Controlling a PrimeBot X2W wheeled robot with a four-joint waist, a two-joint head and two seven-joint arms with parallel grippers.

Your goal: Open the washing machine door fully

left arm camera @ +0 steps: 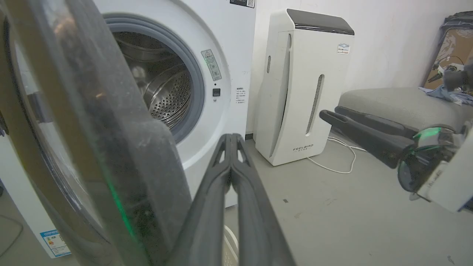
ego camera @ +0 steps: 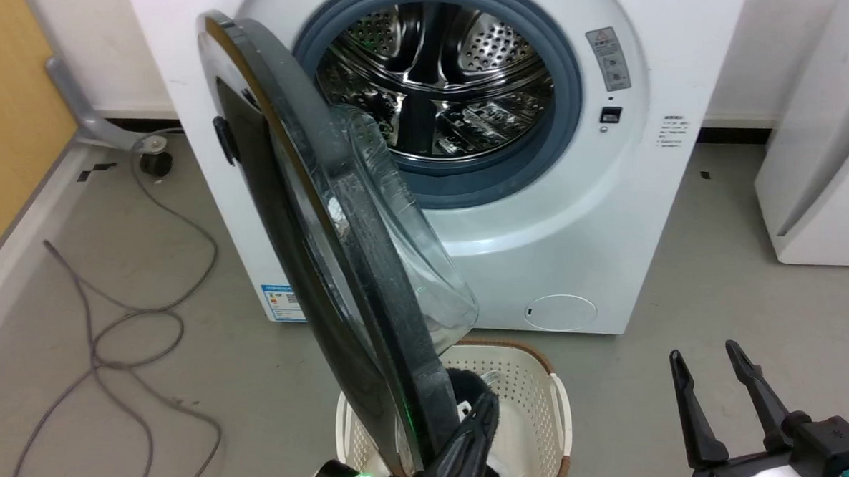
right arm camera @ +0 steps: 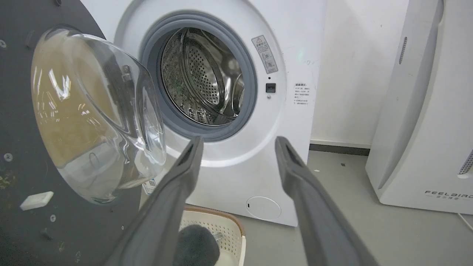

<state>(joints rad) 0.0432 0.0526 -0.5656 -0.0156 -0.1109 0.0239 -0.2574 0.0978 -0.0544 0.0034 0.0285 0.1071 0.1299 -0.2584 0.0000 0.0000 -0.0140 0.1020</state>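
Observation:
The washing machine door stands swung out from the white machine, edge-on to the head view, its clear glass bowl bulging right. The steel drum lies exposed. My left gripper is shut with nothing between its fingers, close against the lower inner rim of the door; contact cannot be told. In the left wrist view the shut left gripper sits right of the door rim. My right gripper is open and well right of the door. Its wrist view shows the right gripper before the machine's white front.
A white laundry basket with a dark fluffy thing inside stands on the floor under the door's edge. A white air purifier stands to the right of the machine. Grey cables loop over the floor at left.

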